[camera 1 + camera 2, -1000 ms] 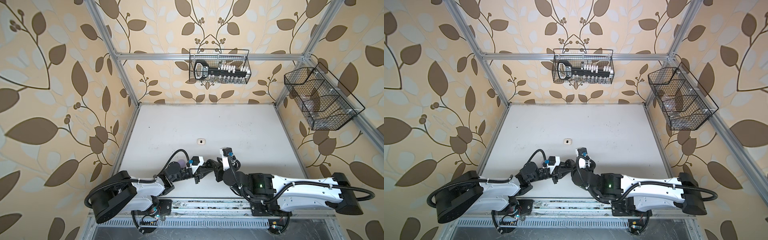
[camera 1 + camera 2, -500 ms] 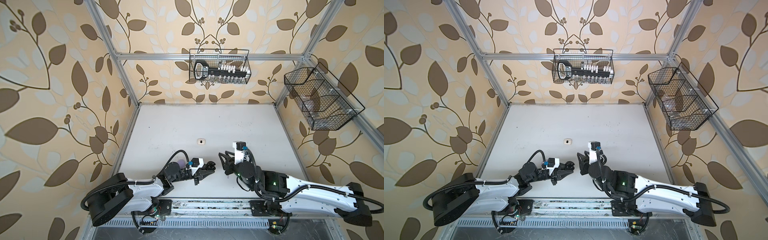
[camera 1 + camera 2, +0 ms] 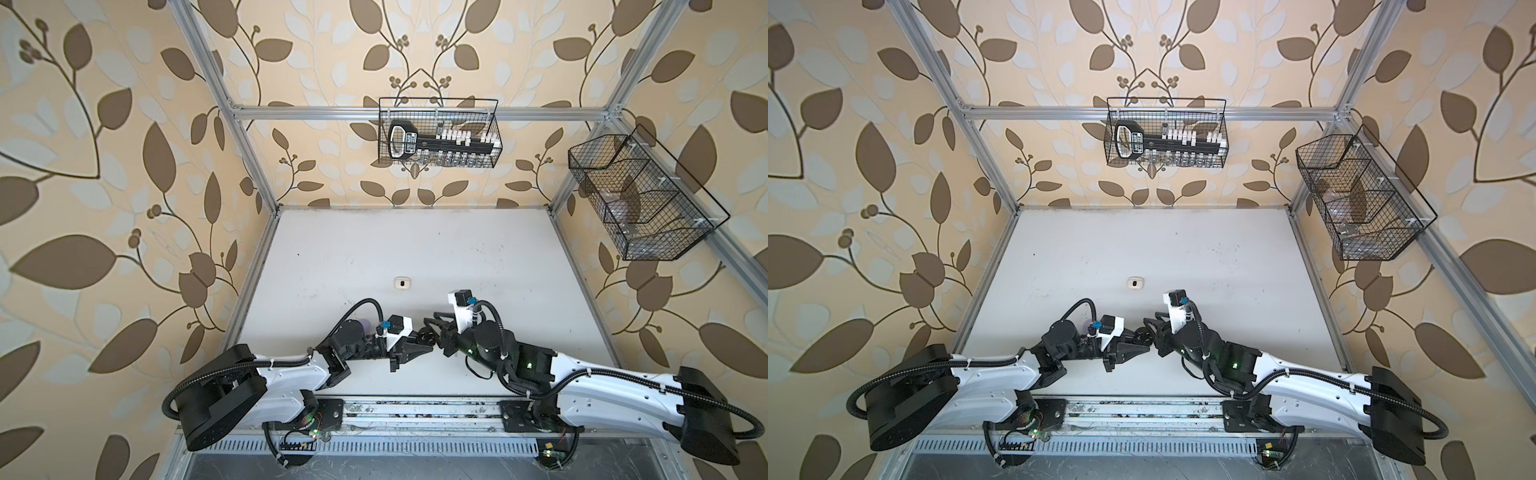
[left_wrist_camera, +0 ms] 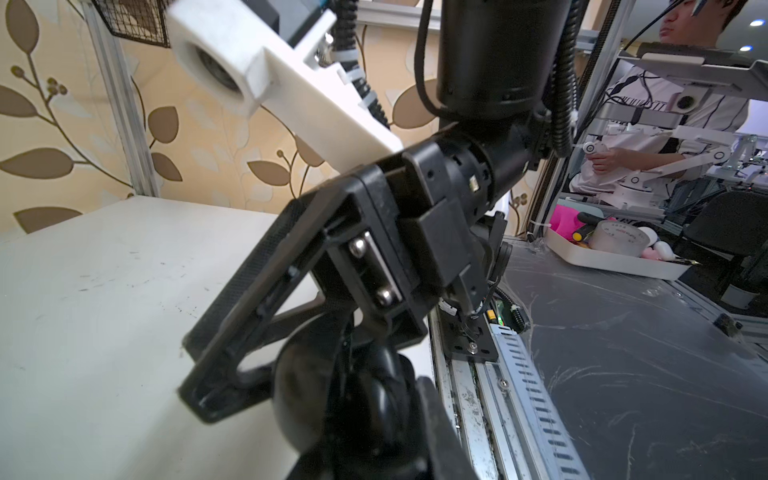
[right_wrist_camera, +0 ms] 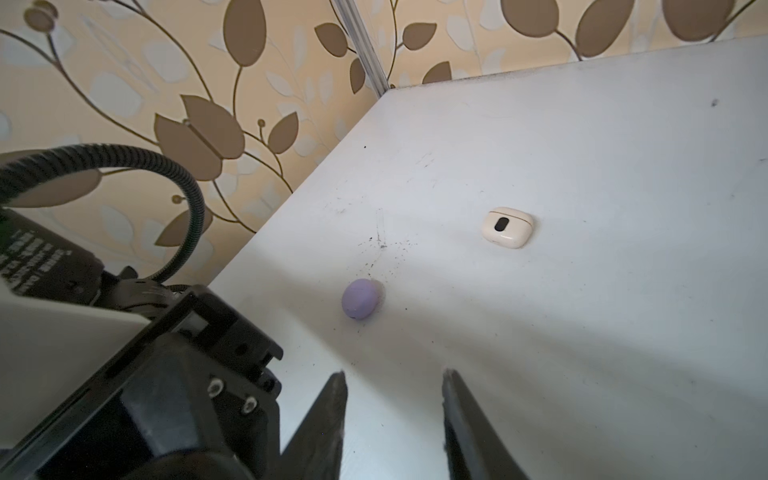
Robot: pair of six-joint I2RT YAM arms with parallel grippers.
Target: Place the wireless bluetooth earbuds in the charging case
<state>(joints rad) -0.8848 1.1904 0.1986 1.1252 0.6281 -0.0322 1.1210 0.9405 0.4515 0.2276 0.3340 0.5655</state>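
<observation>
Left gripper (image 3: 422,347) pinching a black case (image 3: 426,333), right gripper (image 5: 392,374) spread beside it, white case (image 5: 508,227) and lavender case (image 5: 360,298) on table (image 5: 582,166).

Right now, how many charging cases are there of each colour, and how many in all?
white case: 1
lavender case: 1
black case: 1
Total: 3

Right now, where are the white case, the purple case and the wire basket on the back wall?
white case (image 5: 502,225): right wrist view, its central dark oval.
lavender case (image 5: 360,298): right wrist view, middle of its rounded top.
wire basket (image 3: 424,124): in a top view, bare mesh near its upper rim.
</observation>
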